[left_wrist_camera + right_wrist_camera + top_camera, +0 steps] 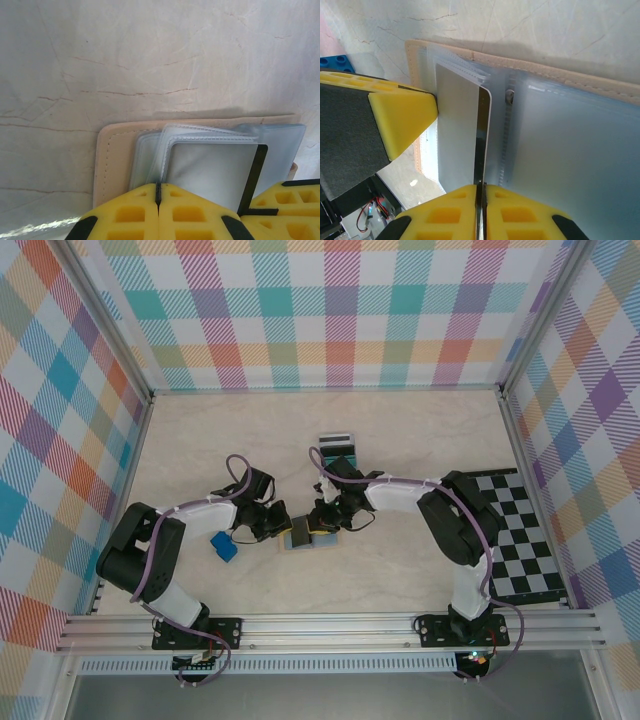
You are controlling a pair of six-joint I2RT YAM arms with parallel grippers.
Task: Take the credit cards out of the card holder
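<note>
On table [430, 430], we saw left gripper [158, 192] pinched on card holder [112, 160], right gripper [481, 194] clamped on grey card [457, 130].

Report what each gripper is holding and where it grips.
The right gripper pinches the grey card by its dark-striped edge. The left gripper is clamped on the card holder, at the edge of its clear sleeves.

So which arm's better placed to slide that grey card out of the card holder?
Right. The right tool is shut on the edge of the grey card, probably ready to draw it out. The left tool is clamped on the card holder, steadying it.
</note>
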